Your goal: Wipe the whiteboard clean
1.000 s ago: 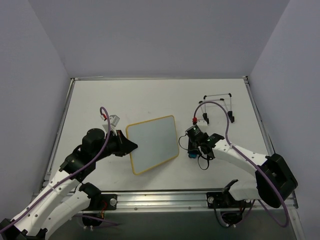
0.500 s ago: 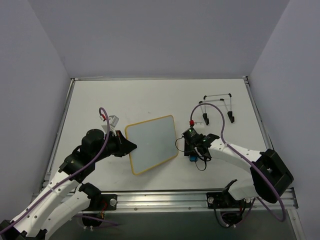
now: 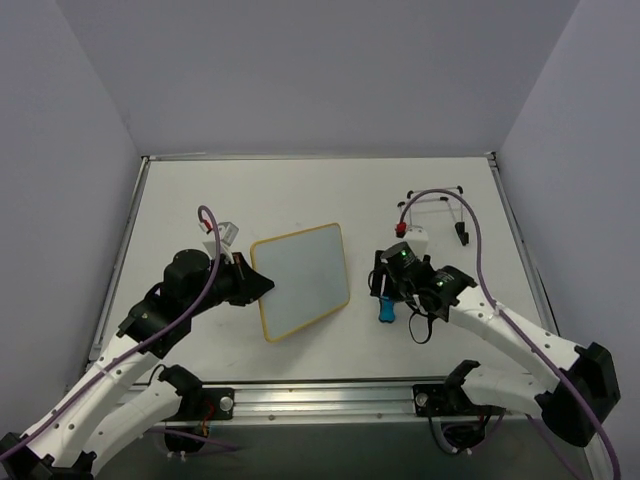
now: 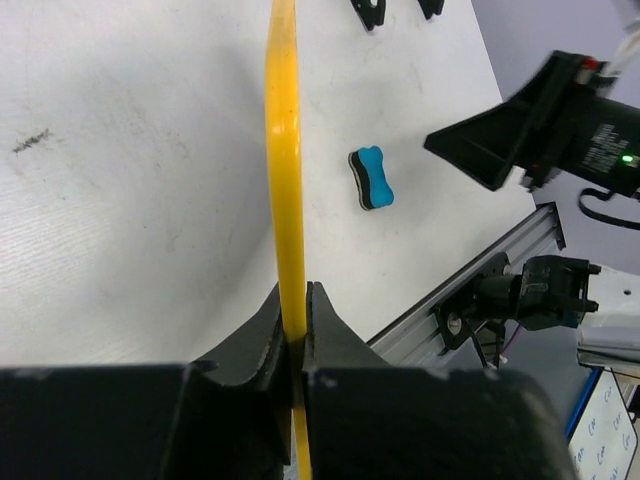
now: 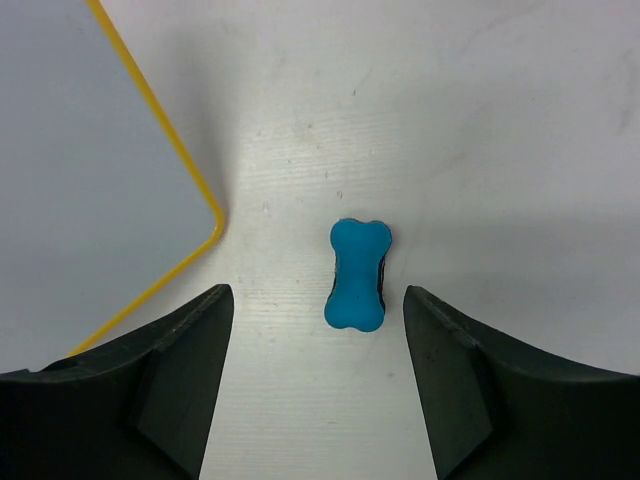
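Board [image 3: 300, 280] is held tilted above the table [image 3: 180, 200], left of centre. Its face looks blank from above, so I'd judge the wiping is done or close to it. My left gripper [image 4: 293, 300] is clamped on the board's left frame edge, holding the board up off the table. My right gripper [image 5: 312, 292] has jaws apart and hangs over the eraser [image 5: 358, 275]. The eraser lies on the table just right of the board, between the fingers and touching neither. Could be release or pre-grasp, can't tell which.
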Controlling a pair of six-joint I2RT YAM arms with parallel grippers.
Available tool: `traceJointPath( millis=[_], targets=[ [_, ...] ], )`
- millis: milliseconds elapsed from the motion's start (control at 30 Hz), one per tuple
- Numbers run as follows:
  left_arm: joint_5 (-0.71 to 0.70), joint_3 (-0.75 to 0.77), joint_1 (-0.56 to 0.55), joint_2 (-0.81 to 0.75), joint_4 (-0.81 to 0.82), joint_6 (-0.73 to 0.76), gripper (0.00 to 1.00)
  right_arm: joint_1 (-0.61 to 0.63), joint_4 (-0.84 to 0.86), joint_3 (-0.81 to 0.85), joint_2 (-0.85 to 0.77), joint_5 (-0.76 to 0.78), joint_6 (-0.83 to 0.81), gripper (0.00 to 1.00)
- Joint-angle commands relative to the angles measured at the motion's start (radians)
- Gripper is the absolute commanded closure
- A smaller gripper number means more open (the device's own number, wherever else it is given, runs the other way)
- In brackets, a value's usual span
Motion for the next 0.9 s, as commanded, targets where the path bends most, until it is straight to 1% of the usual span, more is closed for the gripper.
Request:
traceJointPath(
  millis=[0, 33, 233, 300, 400, 467, 500, 533, 600, 633, 667, 700, 733, 833, 867],
  targets=[
    [-0.024, 0.125, -0.003, 0.026, 0.099, 0.030, 0.98, 0.008, -0.098, 0.076, -0.100, 0.110, -0.006, 0.35],
    [-0.023, 0.136, -0.001, 0.035, 0.104, 0.031, 0.98, 0.008, -0.100, 0.079, -0.118, 0.136, -0.004, 0.35],
    [-0.006, 0.209, 0.000, 0.127, 0.191, 0.005, 0.98, 0.007, -0.098, 0.082, -0.239, 0.163, 0.000, 0.34],
    [0.000, 0.238, 0.002, 0.165, 0.210, 0.004, 0.98, 0.007, -0.106, 0.086, -0.290, 0.196, 0.003, 0.34],
    [0.026, 0.274, 0.003, 0.213, 0.319, -0.002, 0.98, 0.005, -0.109, 0.099, -0.363, 0.238, 0.000, 0.32],
    [0.071, 0.294, 0.005, 0.250, 0.446, -0.009, 0.98, 0.005, -0.116, 0.112, -0.397, 0.250, -0.006, 0.28],
    [0.089, 0.297, 0.005, 0.295, 0.510, -0.009, 0.98, 0.005, -0.121, 0.117, -0.405, 0.255, -0.012, 0.26],
    [0.103, 0.300, 0.003, 0.319, 0.617, -0.004, 0.98, 0.005, -0.123, 0.120, -0.410, 0.256, -0.015, 0.26],
    [0.138, 0.301, 0.002, 0.394, 0.731, -0.010, 0.98, 0.005, -0.138, 0.131, -0.419, 0.271, -0.014, 0.24],
    [0.151, 0.307, 0.002, 0.421, 0.821, -0.019, 0.98, 0.005, -0.143, 0.134, -0.425, 0.273, -0.014, 0.24],
    [0.161, 0.320, 0.002, 0.455, 0.854, -0.021, 0.98, 0.005, -0.156, 0.138, -0.434, 0.276, -0.011, 0.23],
    [0.186, 0.347, 0.002, 0.522, 0.889, -0.027, 0.98, 0.005, -0.164, 0.149, -0.439, 0.278, -0.009, 0.23],
    [0.206, 0.357, 0.003, 0.555, 0.971, -0.044, 0.98, 0.007, -0.169, 0.154, -0.445, 0.278, -0.008, 0.23],
    [0.252, 0.442, -0.001, 0.699, 1.069, -0.058, 0.98, 0.007, -0.187, 0.172, -0.469, 0.290, -0.008, 0.23],
    [0.260, 0.473, -0.003, 0.740, 1.077, -0.062, 0.98, 0.008, -0.198, 0.178, -0.477, 0.295, -0.007, 0.22]
  ],
)
